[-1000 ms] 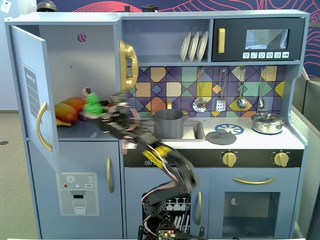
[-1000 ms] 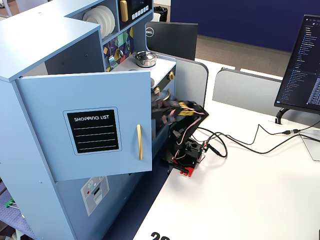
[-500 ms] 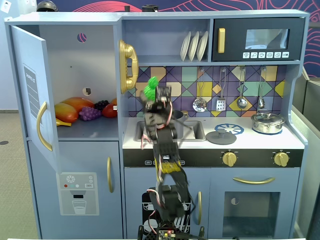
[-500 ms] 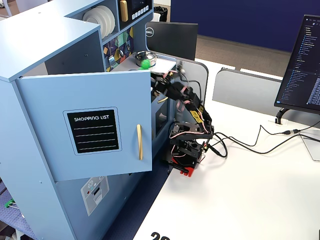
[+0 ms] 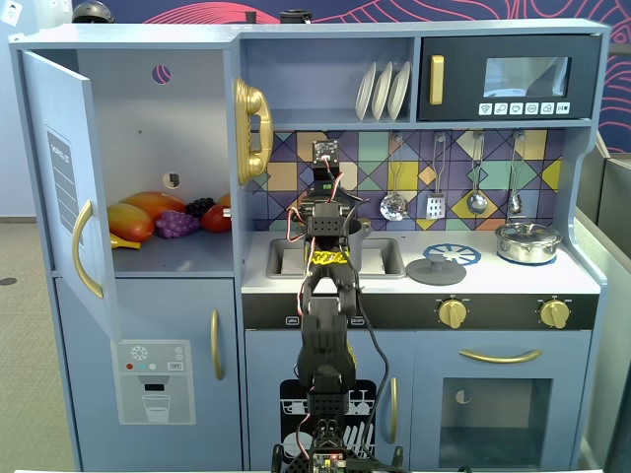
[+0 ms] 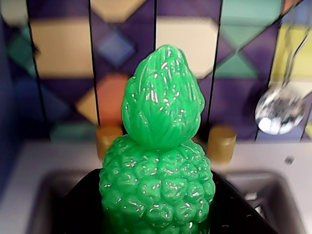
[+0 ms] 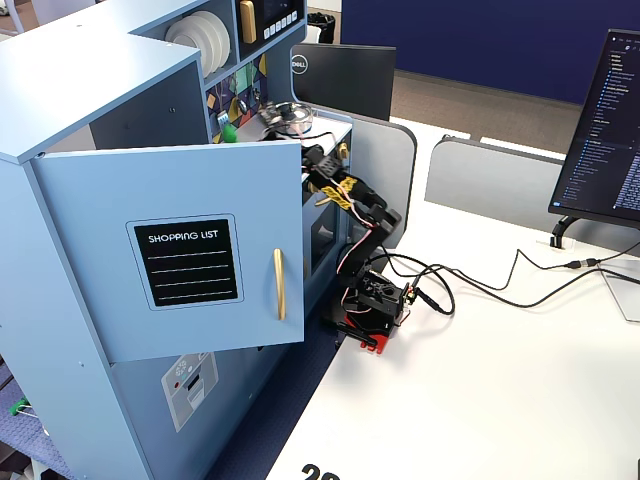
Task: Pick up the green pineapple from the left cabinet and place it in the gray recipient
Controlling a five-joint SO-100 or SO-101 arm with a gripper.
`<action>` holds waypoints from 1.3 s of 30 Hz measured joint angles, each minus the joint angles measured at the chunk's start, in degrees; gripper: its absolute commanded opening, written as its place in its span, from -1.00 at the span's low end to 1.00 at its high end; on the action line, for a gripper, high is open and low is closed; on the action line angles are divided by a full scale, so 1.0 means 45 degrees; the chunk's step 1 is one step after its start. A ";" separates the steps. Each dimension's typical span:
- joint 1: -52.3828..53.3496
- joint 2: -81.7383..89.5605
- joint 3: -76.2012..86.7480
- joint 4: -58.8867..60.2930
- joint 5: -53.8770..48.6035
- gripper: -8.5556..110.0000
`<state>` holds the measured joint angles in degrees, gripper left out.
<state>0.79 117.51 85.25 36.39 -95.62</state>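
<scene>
The green pineapple [image 6: 158,161] fills the wrist view, crown pointing away toward the tiled backsplash. My gripper [image 6: 156,195] is shut on its bumpy body, with the black jaws on both sides. It hangs above the sink [image 6: 34,204]. In a fixed view the arm [image 5: 325,325] rises in front of the sink and hides the pineapple. A dark gray pot with a side handle [image 5: 359,230] stands there behind the wrist. A green speck of the pineapple [image 7: 229,131] shows past the door in the side fixed view. The left cabinet [image 5: 148,128] stands open.
A mango [image 5: 148,209], purple grapes [image 5: 179,223] and other fruit lie in the cabinet. Its open door [image 5: 59,177] swings out left. A flat gray lid [image 5: 436,269] and a silver lidded pot [image 5: 528,241] sit on the counter. Utensils [image 6: 279,109] hang on the backsplash.
</scene>
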 measured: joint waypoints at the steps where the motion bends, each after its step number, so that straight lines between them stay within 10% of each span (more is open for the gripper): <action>1: 0.0000 -0.0313 -0.0078 0.0000 -0.0059 -0.82; 10: 0.0508 -0.1816 -0.0488 0.0000 -0.0039 -0.41; 25: -0.0254 0.3281 -0.0684 0.5449 -0.0039 -0.75; 32: -0.0293 0.8613 0.3848 1.1250 0.0137 -0.86; 39: -0.0254 1.1484 0.9902 1.1484 0.0781 -0.86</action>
<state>-0.35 169.19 129.81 88.07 -92.11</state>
